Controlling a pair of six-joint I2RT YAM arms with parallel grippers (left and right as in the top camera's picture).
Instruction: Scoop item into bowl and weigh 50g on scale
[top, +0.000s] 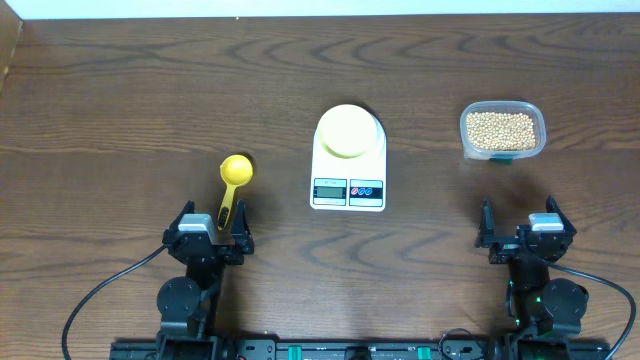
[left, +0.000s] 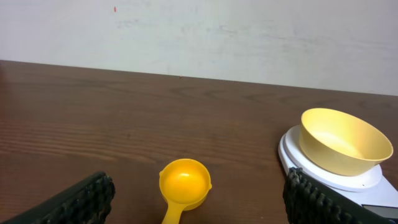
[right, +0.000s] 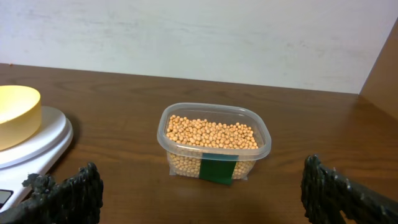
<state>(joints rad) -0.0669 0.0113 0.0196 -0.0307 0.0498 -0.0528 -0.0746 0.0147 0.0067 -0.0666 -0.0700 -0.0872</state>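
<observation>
— Well, left gripper?
— Spread wide, grasping nothing. Parked above the near edge of the table, right behind the yellow scoop.
— Touching the scoop?
— No. Handle end below the two fingers, cup upward and empty, pointing away from the arm.
— Then the right gripper?
— Likewise released, holding nothing. Faces the clear tub from the near edge, well apart from it.
— And the beans?
— All inside that tub, filling it nearly to the rim, over on the far right of the table. Green label on the tub's near wall.
— And the bowl?
— Upright on the round platform of the scale, toward its far end, inside bare.
— Narrower than the scale?
— Yes, with white platform showing around the base.
— And the scale itself?
— Mid-table, between scoop and tub, apart from both. Screen and two round buttons along the near edge, toward the arms. Reading too small to make out.
</observation>
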